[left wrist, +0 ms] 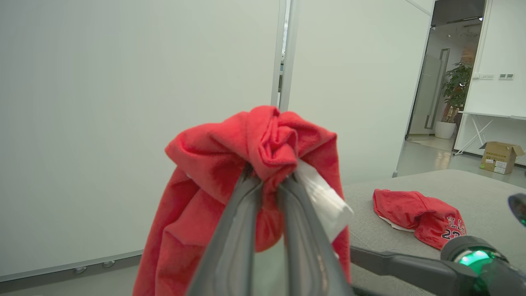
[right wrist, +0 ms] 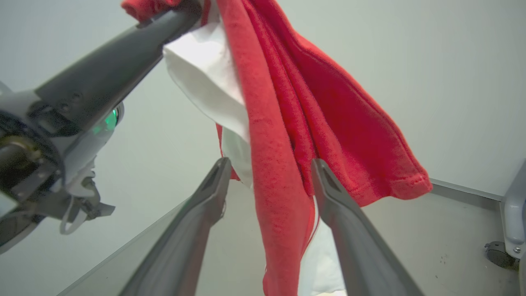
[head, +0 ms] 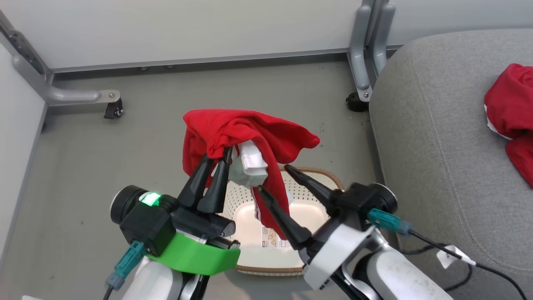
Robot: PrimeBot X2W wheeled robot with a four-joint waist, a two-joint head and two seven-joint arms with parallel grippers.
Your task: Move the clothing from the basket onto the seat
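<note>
clothing in the form of a red jersey garment (head: pixel 250 133) hung bunched from the left gripper (head: pixel 217 155), whose two dark fingers were closed tight on a gathered fold near the top of the cloth. a white trim piece (head: pixel 250 166) stuck out of the bundle just beside those fingers. the garment was raised above the cream-white perforated basket (head: pixel 270 270), which stood on the grey floor (head: pixel 125 158), and a narrow red tail with white striping dangled down in front of the basket's inside, above the label sticker (head: pixel 272 238) on its bottom; whether the tail touched the basket could not be told. the right gripper (head: pixel 273 178) was held beside the left one with its jaws spread wide, gripping nothing. in the right wrist view the hanging red fold passed between its two fingers, with one finger close against the cloth and the other apart from it. to the robot's right, the grey woven seat (head: pixel 437 146) stood near the basket. a second red garment (head: pixel 510 112) lay crumpled on the seat, well apart from the held one, and the left wrist view showed black-and-white lettering on it. a caster (head: pixel 113 110) of a grey frame stood on the floor beyond the basket, near a pale wall panel.
</note>
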